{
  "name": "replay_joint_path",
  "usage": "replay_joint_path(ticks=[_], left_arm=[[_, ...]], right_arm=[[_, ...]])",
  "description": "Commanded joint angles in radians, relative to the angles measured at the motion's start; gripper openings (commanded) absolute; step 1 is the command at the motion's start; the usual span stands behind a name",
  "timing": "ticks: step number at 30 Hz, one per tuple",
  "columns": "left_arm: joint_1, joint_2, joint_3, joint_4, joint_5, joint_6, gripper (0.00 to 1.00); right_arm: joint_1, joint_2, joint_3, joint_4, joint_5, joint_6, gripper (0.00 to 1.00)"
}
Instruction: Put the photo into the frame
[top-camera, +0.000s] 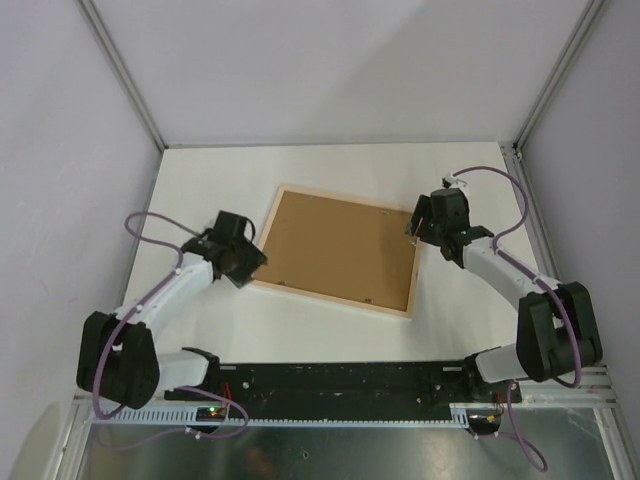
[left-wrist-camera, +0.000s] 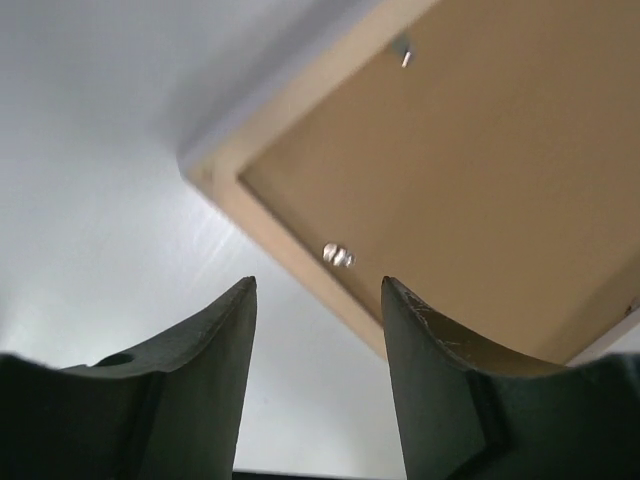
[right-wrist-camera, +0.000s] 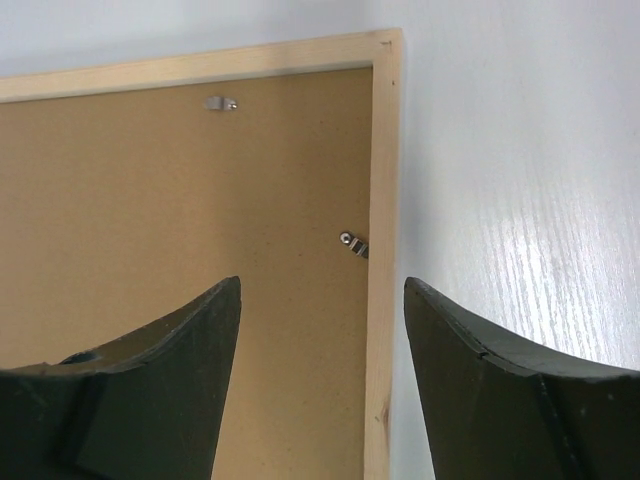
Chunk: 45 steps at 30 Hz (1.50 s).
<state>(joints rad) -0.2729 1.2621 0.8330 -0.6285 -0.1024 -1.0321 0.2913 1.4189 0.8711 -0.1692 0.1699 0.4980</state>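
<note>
The frame (top-camera: 330, 299) lay back-up near the middle of the table (top-camera: 200, 180), its pale wood rim around the brown backing board (top-camera: 340, 250). The photo showed in no view, so whether it sat beneath the board could not be told. That was the main hazard, as I judged it: if the board was pressed home or a clip turned before the print was confirmed squarely seated, it could be creased or trapped crooked. The small metal clips (right-wrist-camera: 353, 243) sat close against the rim, and a finger coming down slightly off could skid on the wood and push the whole frame across the smooth table. Each arm stood at one side only, so one push with nothing bracing the far side would likely spin it.

The left gripper (left-wrist-camera: 318, 285) stood at the frame's 9 o'clock edge with its jaws part open, holding nothing; a clip (left-wrist-camera: 338, 254) and a stretch of rim showed between them. The right gripper (right-wrist-camera: 322, 285), between 2 and 3 o'clock, was open wider and empty, straddling the rim near that corner. The right was not in contact with the wood; contact at the left could not be told.
</note>
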Motion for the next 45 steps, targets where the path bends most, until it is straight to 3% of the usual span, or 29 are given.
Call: replay_joint_path(ticks=[1,5,12,19,31,34,38,45], left_arm=[[-0.127,-0.060,-0.063,-0.009,-0.005,-0.352,0.57],[-0.235,-0.004,-0.060,-0.007,-0.009,-0.462,0.59],[-0.324,0.137,-0.015,0.031,0.019,-0.524,0.58],[-0.339,0.218,-0.019,0.135,0.055,-0.512,0.55],[-0.331,0.286,-0.010,0.152,-0.001,-0.439,0.36],[-0.297,0.304,0.015,0.152,-0.012,-0.369,0.25],[-0.198,0.372,0.109,0.152,-0.002,-0.106,0.03],[-0.057,0.532,0.285,0.164,0.059,0.354,0.00]], right_arm=[[0.015,-0.070,0.010,-0.015,0.010,0.019,0.70],[0.026,-0.088,0.010,-0.024,0.016,0.022,0.70],[0.030,-0.103,0.011,-0.041,0.029,0.028,0.70],[0.031,-0.105,0.011,-0.045,0.025,0.021,0.70],[0.029,-0.094,0.011,-0.035,0.008,0.014,0.70],[0.027,-0.096,0.010,-0.034,0.005,0.008,0.70],[0.022,-0.097,0.011,-0.041,0.000,-0.003,0.70],[0.021,-0.086,0.011,-0.064,0.013,-0.023,0.71]])
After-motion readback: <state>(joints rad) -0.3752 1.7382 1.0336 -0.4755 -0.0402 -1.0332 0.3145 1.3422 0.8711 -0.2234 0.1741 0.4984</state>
